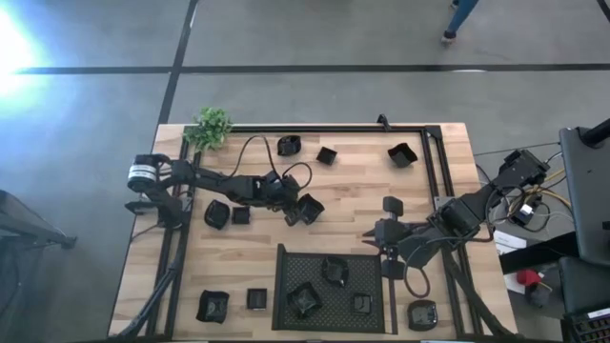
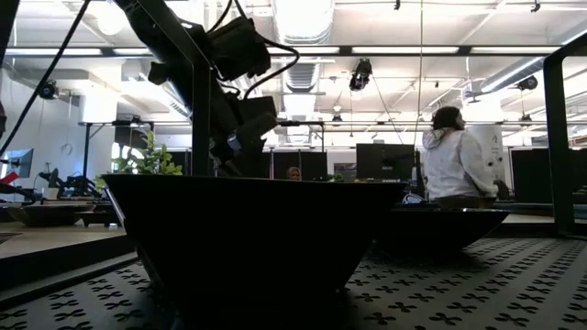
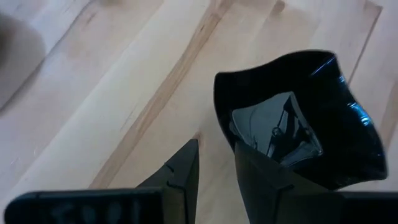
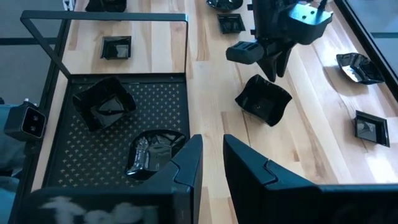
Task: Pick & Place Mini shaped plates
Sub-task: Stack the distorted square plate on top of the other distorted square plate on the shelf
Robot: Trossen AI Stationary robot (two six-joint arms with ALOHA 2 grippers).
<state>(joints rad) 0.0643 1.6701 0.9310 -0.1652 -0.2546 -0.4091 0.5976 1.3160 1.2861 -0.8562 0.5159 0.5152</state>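
Small black glossy plates lie scattered on the wooden table (image 1: 343,191), among them ones at the far edge (image 1: 326,154), at the left (image 1: 217,213) and at the near edge (image 1: 212,305). My left gripper (image 1: 294,206) is open and slants down over the near rim of one wavy-edged plate (image 3: 298,118), which rests flat on the wood (image 4: 264,99). One finger is over the dish and one outside it, a little above the rim. My right gripper (image 4: 211,158) is open with nothing between its fingers. It hangs above the far right corner of the black mesh tray (image 1: 367,267), which holds several plates (image 1: 303,298).
A green plant (image 1: 212,127) stands at the far left corner. Black frame rails (image 1: 434,171) run along the table's far and right sides. One plate (image 1: 393,205) lies just beyond my right gripper. A person (image 2: 454,160) stands in the room behind the table.
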